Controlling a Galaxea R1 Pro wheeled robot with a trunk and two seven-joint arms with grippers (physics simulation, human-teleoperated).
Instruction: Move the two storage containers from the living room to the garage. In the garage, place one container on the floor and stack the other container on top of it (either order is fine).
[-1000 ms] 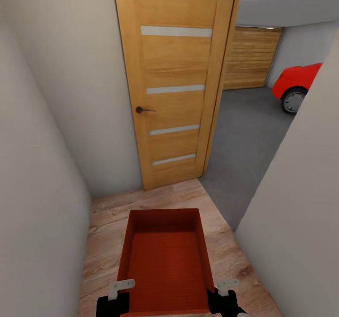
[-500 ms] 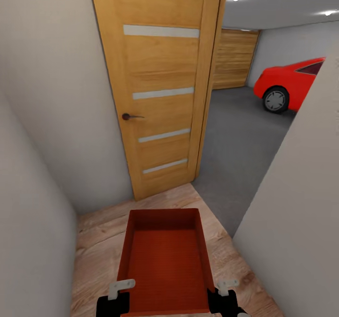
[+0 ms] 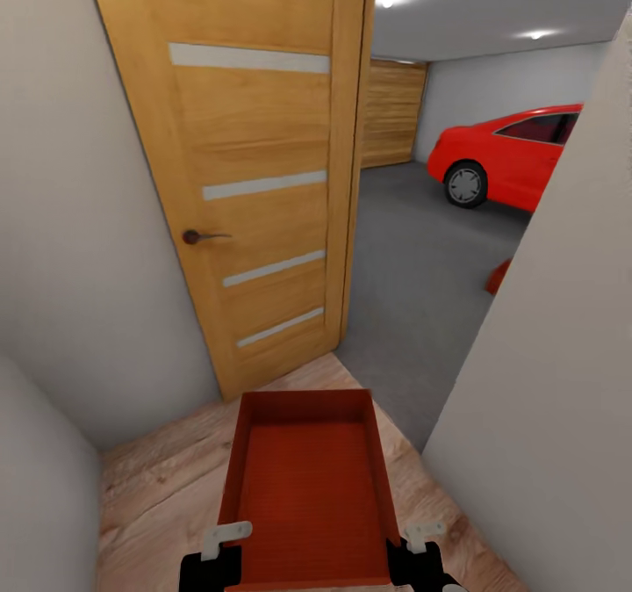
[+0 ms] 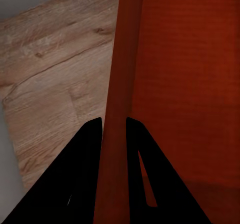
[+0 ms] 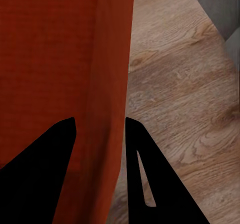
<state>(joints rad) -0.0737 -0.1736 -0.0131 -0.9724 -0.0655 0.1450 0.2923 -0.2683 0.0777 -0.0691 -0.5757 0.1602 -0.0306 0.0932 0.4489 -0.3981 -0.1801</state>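
Observation:
One orange-red storage container (image 3: pixel 307 487) hangs in front of me over light wood-plank flooring (image 3: pixel 167 478), open top up. My left gripper (image 3: pixel 226 539) is shut on its left wall, my right gripper (image 3: pixel 423 535) on its right wall. In the left wrist view the black fingers (image 4: pixel 87 169) straddle the container's thin wall (image 4: pixel 120 59), gripper (image 4: pixel 114 129). The right wrist view has the right gripper (image 5: pixel 100 121) pinching the container's other wall (image 5: pixel 107 49). Ahead lies the garage with its dark grey floor (image 3: pixel 412 285). A small orange-red shape (image 3: pixel 499 277) peeks past the right wall; I cannot tell what it is.
An open wooden door (image 3: pixel 254 179) stands ahead to the left, its edge beside the doorway. White walls close in on the left (image 3: pixel 53 223) and right (image 3: pixel 544 381). A glossy red car (image 3: pixel 509 157) and a wood-panelled garage door (image 3: pixel 391 113) stand farther in.
The whole view has shifted: the door has slid left in the picture and more of the garage and car shows. The container and both grippers keep their places in the picture.

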